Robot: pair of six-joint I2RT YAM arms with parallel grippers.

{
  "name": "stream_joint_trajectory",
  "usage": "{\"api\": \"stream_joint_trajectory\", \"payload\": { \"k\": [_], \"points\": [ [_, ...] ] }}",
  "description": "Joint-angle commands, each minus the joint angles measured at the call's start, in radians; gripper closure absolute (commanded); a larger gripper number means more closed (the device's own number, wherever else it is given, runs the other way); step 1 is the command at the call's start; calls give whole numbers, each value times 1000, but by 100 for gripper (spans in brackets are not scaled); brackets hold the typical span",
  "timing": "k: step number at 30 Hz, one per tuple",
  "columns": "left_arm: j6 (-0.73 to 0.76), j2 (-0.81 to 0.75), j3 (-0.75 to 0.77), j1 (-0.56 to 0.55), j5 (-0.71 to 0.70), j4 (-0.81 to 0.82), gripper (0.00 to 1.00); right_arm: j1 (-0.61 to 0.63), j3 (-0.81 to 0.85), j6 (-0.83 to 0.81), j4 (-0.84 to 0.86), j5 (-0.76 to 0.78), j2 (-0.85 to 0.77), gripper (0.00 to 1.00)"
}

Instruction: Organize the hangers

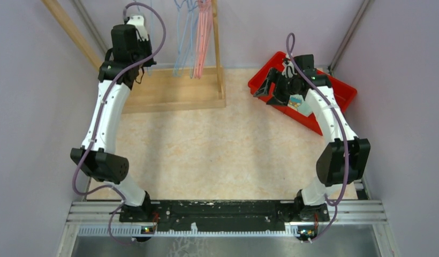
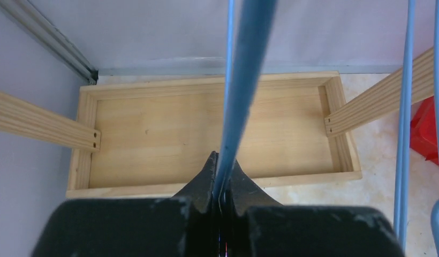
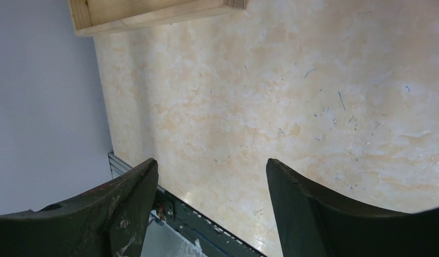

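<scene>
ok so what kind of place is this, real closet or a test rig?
Most likely a lab robot cell, not a home: two arms bolted to a metal rail, plain walls with aluminium framing, and a small wooden rack with hangers staged as a prop.

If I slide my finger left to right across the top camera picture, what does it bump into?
left arm → light blue hangers → pink-red hangers → red bin
</scene>
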Motion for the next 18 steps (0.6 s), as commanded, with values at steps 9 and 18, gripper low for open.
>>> {"api": "stream_joint_trajectory", "payload": {
  "k": [9,18],
  "points": [
    [13,214,329,71,168,-112,100,-7,114,1,-9,8,36,26],
    [-17,303,358,93,226,-177,100,-8,122,11,-18,10,39,26]
  ]
}}
